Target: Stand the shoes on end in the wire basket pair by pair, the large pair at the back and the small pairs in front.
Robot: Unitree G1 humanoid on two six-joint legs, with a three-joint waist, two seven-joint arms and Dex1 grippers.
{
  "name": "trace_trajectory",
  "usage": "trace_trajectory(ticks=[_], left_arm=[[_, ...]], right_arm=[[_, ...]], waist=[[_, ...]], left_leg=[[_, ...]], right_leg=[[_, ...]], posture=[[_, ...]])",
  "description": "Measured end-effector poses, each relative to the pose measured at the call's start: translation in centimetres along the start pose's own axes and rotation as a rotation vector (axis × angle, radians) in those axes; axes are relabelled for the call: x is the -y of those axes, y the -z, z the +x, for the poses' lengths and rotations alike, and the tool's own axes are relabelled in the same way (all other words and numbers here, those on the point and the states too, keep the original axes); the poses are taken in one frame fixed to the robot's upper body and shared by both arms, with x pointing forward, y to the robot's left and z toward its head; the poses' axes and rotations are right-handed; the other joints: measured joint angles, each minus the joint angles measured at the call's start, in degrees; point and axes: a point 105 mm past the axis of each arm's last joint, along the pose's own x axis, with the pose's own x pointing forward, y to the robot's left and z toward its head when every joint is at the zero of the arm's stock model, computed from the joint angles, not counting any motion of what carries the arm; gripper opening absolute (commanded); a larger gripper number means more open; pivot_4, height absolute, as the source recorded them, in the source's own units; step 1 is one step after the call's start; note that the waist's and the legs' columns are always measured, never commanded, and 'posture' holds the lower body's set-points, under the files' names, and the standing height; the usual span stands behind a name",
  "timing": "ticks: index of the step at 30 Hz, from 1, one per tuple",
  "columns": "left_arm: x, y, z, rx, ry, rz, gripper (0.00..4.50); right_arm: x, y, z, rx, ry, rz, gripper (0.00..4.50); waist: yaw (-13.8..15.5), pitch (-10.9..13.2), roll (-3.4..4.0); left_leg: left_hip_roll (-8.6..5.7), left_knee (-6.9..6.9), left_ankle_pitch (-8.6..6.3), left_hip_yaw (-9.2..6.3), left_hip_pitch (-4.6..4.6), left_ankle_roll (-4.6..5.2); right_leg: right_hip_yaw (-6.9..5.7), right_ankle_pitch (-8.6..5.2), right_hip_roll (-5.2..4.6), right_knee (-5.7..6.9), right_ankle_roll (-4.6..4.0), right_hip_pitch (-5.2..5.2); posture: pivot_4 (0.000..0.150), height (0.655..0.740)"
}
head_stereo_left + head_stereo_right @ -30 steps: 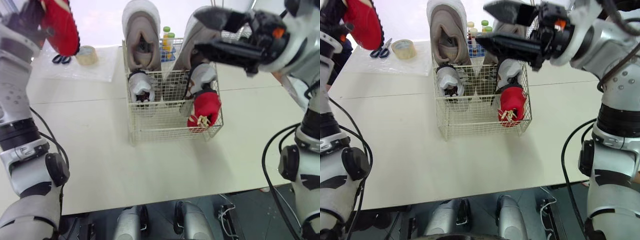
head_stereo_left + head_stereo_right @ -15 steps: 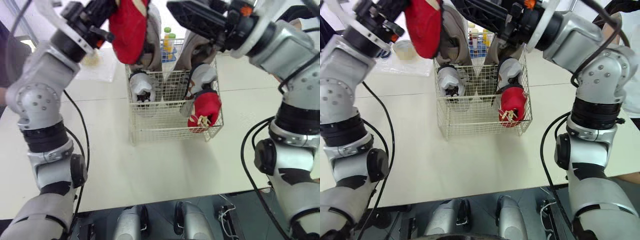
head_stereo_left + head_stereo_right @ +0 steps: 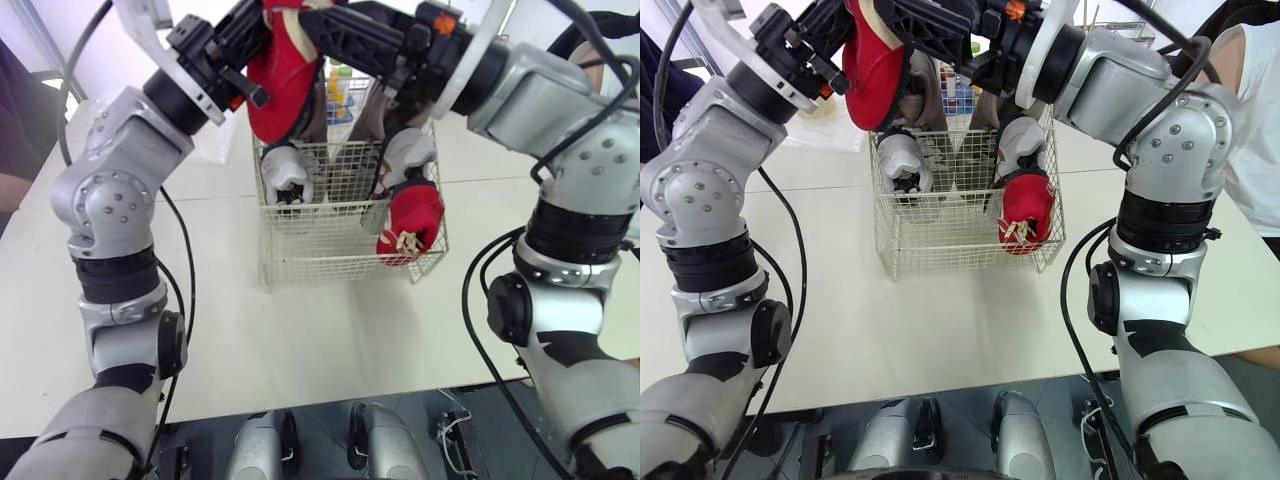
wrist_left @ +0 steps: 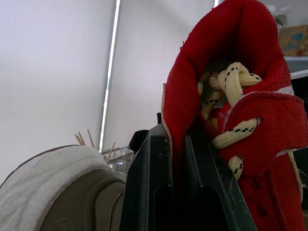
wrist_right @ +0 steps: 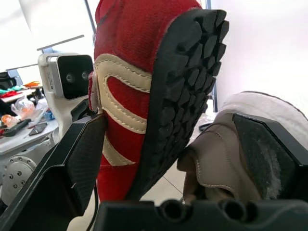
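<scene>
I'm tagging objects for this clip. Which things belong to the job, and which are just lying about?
Job: wire basket; big beige shoes; small grey shoes; red shoe in the basket; raised red shoe, gripped by the left tool.
Lying about: bottles behind the basket; person at the table's edge.

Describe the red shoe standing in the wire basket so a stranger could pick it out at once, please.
On the pale table stands a wire basket. In its front right corner is the red shoe, the only red one inside; its neighbours are grey or beige, and its twin is held above.
</scene>
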Motion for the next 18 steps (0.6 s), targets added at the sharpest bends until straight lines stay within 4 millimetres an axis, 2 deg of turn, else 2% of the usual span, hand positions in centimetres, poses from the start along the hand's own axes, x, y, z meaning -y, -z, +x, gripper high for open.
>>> trace_trajectory(ticks=[8, 18], left_arm=[[0.2, 0.0, 0.1, 0.001, 0.021, 0.054, 0.05], [0.3, 0.1, 0.0, -0.01, 0.055, 0.114, 0.05]], right_arm=[[-1.0, 0.4, 0.4, -0.026, -0.064, 0.062, 4.5], [-1.2, 0.9, 0.6, -0.067, -0.075, 0.073, 4.5]], waist=[[0.0, 0.0, 0.0], [-0.07, 0.0, 0.01]], left_leg=[[0.0, 0.0, 0.0, 0.0, 0.0, 0.0], [0.02, 0.0, 0.0, -0.01, 0.0, 0.0]], right_leg=[[0.0, 0.0, 0.01, -0.01, 0.0, 0.0], [0.0, 0.0, 0.02, -0.01, 0.0, 0.0]], posture=[[0.15, 0.74], [0.15, 0.74]])
